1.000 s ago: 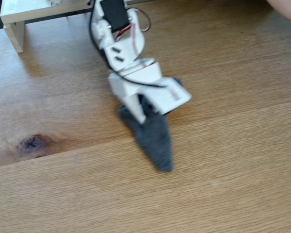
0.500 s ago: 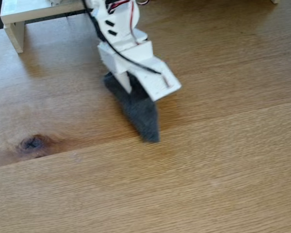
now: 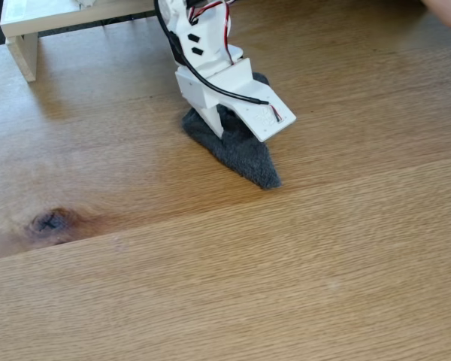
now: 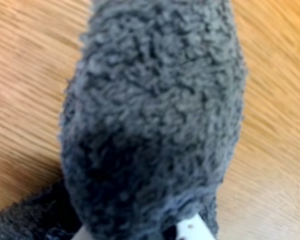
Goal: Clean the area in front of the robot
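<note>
Area: the wooden surface [image 3: 301,256] spans the fixed view; lower half looks unwiped, I'd judge.
Robot: arm [image 3: 203,53] upper centre.
Cloth: grey cloth [image 3: 237,150] pressed flat, just below.
Gripper: gripper [image 3: 229,120] clamped on cloth.

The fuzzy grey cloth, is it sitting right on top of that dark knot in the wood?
No, in the fixed view the grey cloth lies under the gripper, well apart from the dark knot.

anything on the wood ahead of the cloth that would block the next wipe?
Nothing visible. The gripper holds the grey cloth flat on the wooden surface; the planks toward the camera are bare. The dark knot is only grain. The white frame stands behind.
</note>
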### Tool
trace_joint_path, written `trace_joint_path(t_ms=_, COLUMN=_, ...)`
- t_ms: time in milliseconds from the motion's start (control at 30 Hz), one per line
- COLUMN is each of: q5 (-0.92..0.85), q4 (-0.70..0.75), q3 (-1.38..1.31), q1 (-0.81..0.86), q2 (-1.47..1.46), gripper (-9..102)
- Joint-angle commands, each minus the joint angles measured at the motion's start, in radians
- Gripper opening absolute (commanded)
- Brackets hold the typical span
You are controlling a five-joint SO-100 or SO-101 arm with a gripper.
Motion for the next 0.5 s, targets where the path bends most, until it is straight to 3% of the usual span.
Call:
trace_joint_path(t_ms=0, q5=-0.058, q4=-0.144, q3=-0.02, q1=0.23, q2=0.005, gripper=0)
trace_joint_path(t_ms=167, q5=-0.097, q4=-0.107, q3=-0.077, q1=0.293, q2=0.097, gripper=0)
trace_joint_path(t_ms=467, q5=-0.117, q4=0.14, q3=-0.341, q1=0.4, q2=0.449, gripper=0)
